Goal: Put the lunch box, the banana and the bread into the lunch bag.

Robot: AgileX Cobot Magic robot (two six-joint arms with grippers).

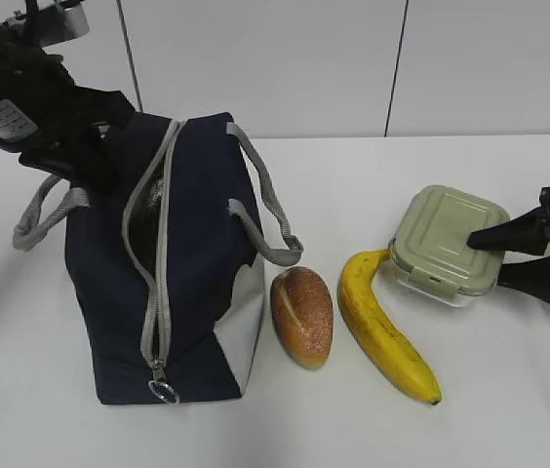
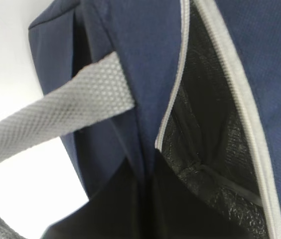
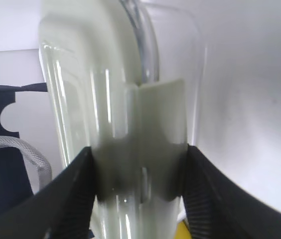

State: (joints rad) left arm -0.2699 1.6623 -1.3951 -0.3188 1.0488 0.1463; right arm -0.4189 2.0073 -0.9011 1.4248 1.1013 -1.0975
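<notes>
The navy lunch bag (image 1: 192, 283) stands at the left with its grey zipper partly open, showing the dark lining (image 2: 205, 134). My left gripper (image 1: 95, 161) is shut on the bag's fabric beside the opening, by the grey handle (image 2: 66, 107); in the left wrist view my gripper (image 2: 148, 199) pinches the navy edge. The bread (image 1: 302, 317) lies right of the bag. The banana (image 1: 382, 327) lies right of the bread. My right gripper (image 1: 485, 255) is shut on the green-lidded lunch box (image 1: 448, 244), which is tilted, one finger on the lid and one under it. The box (image 3: 130, 99) fills the right wrist view between my fingers (image 3: 73, 194).
The white table (image 1: 509, 390) carries everything, with a pale wall behind. The bag's second grey handle (image 1: 270, 229) hangs over its right side toward the bread. The zipper's ring pull (image 1: 164, 392) hangs at the bag's near bottom end.
</notes>
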